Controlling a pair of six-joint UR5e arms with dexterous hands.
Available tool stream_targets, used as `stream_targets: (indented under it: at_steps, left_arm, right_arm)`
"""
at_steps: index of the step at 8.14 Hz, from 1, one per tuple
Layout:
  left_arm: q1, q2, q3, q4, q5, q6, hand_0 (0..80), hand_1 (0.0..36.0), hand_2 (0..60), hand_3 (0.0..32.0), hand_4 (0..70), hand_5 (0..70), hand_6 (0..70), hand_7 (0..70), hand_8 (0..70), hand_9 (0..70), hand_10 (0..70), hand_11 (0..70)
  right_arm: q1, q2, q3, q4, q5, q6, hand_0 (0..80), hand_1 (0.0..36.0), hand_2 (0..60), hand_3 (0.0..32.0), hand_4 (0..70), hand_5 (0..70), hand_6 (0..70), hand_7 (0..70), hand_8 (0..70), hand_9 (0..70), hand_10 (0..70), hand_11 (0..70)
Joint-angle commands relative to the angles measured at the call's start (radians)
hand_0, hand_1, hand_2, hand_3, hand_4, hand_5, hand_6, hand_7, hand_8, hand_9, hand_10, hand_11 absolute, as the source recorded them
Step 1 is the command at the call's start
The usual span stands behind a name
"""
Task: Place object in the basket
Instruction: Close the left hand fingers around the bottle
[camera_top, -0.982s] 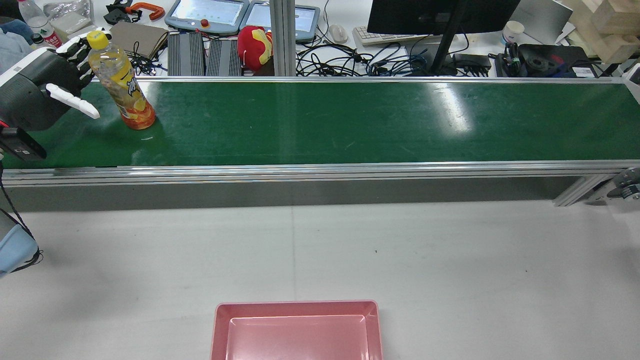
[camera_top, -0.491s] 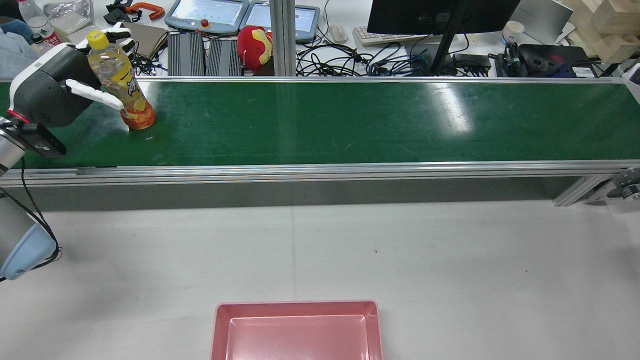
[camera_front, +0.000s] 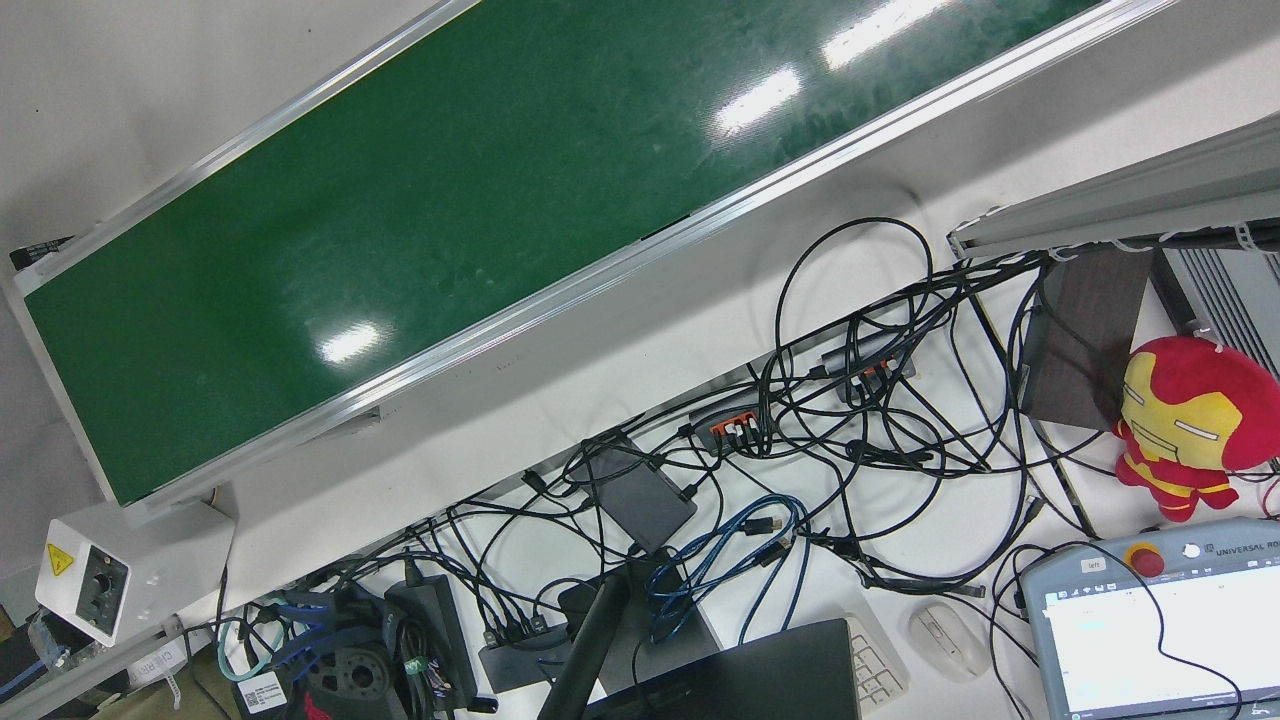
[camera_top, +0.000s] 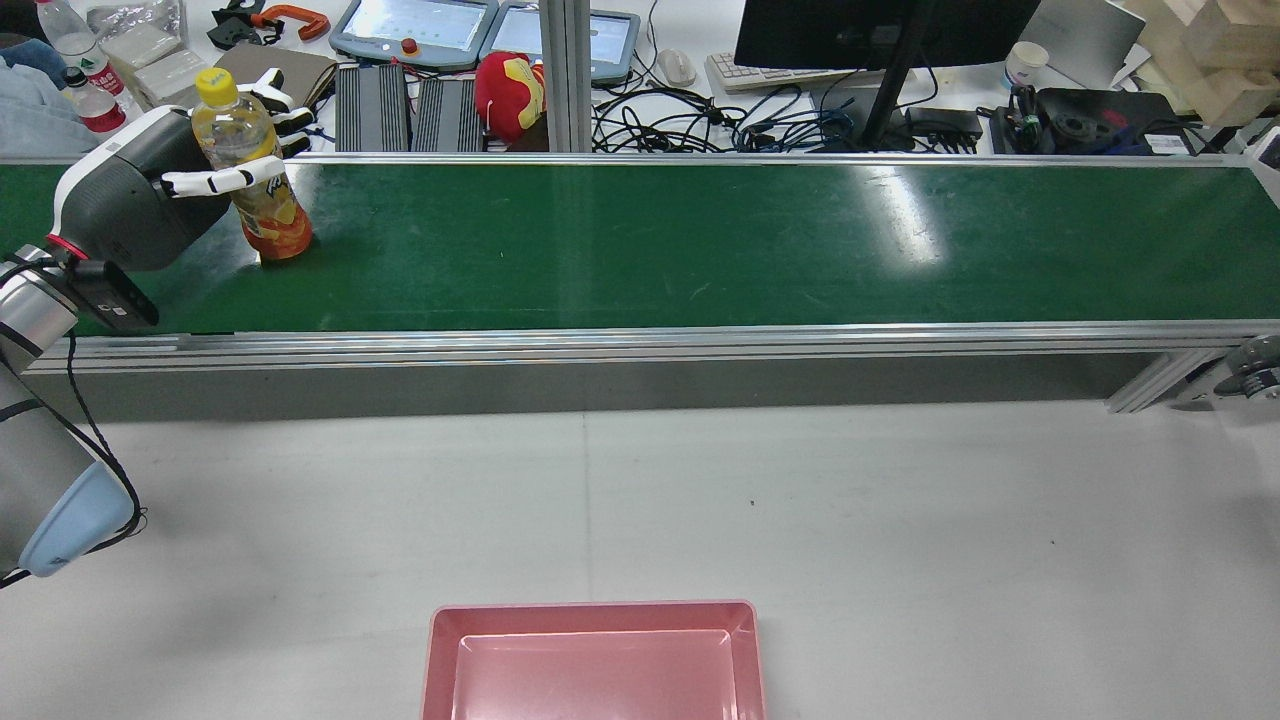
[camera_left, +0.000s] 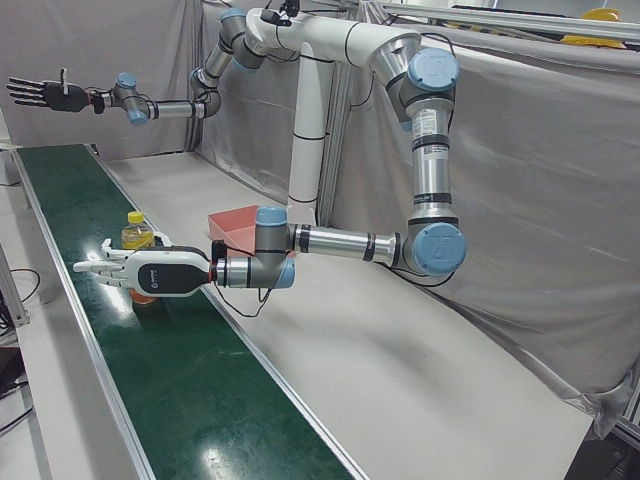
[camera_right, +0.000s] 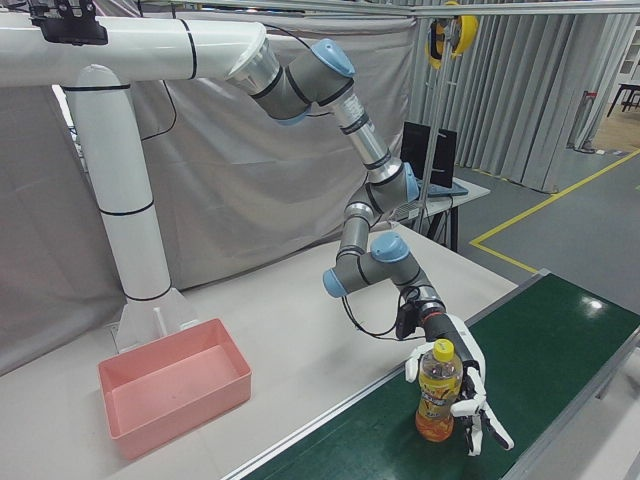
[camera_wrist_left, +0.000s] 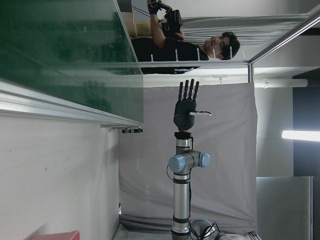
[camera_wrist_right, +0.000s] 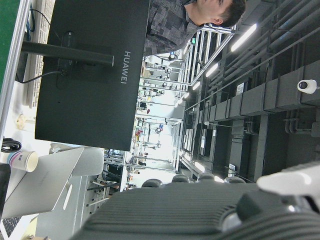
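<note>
Item: drink bottle (camera_top: 258, 180), clear plastic, yellow cap, yellow label, orange liquid. Stands upright near the left end of the green belt (camera_top: 700, 250) in the rear view, at the far side of the table (camera_top: 800, 500).

Item: left robot hand (camera_top: 140, 205), white fingers on a dark grey body. Reaches in from the side at label height with fingers closing around the bottle. Brackets the bottle: thumb across its near face, other fingers behind it. Is closing to grip it; cannot tell whether the hold is firm yet. Shows the same closing grip in the right-front view (camera_right: 460, 385), bottle (camera_right: 438, 395) between thumb and fingers.

Item: right robot hand (camera_left: 45, 93), black. Hangs high over the far end of the belt, fingers straight and splayed, empty.

Item: pink basket (camera_top: 590, 608), rectangular. Sits on the white table nearest the robot, well apart from the bottle.
</note>
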Motion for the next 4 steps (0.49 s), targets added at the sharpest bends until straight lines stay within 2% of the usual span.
stream_targets:
  at_steps: [1, 2, 3, 4]
  left_arm:
    - [0.000, -0.005, -0.047, 0.104, 0.000, -0.012, 80.0, 36.0, 60.0, 0.0, 70.0, 70.0, 63.2, 69.8, 70.0, 70.0, 57.9, 70.0]
    - [0.001, -0.008, -0.078, 0.107, 0.004, -0.018, 80.0, 36.0, 60.0, 0.0, 70.0, 70.0, 70.0, 70.0, 70.0, 70.0, 65.9, 70.0]
    - [0.006, -0.011, -0.148, 0.148, 0.009, -0.010, 80.0, 36.0, 60.0, 0.0, 70.0, 70.0, 70.0, 70.0, 70.0, 70.0, 69.9, 70.0]
    - [0.045, -0.017, -0.200, 0.161, 0.018, -0.010, 80.0, 36.0, 60.0, 0.0, 70.0, 70.0, 70.0, 70.0, 70.0, 70.0, 64.1, 70.0]
  right_arm:
    - [0.000, 0.000, 0.002, 0.000, 0.001, 0.000, 0.0, 0.0, 0.0, 0.0, 0.0, 0.0, 0.0, 0.0, 0.0, 0.0, 0.0, 0.0]
    - [0.000, 0.000, 0.002, 0.000, 0.001, 0.000, 0.0, 0.0, 0.0, 0.0, 0.0, 0.0, 0.0, 0.0, 0.0, 0.0, 0.0, 0.0]
    - [0.000, 0.000, 0.002, 0.000, -0.001, 0.000, 0.0, 0.0, 0.0, 0.0, 0.0, 0.0, 0.0, 0.0, 0.0, 0.0, 0.0, 0.0]
    - [0.000, 0.000, 0.002, 0.000, -0.001, 0.000, 0.0, 0.0, 0.0, 0.0, 0.0, 0.0, 0.0, 0.0, 0.0, 0.0, 0.0, 0.0]
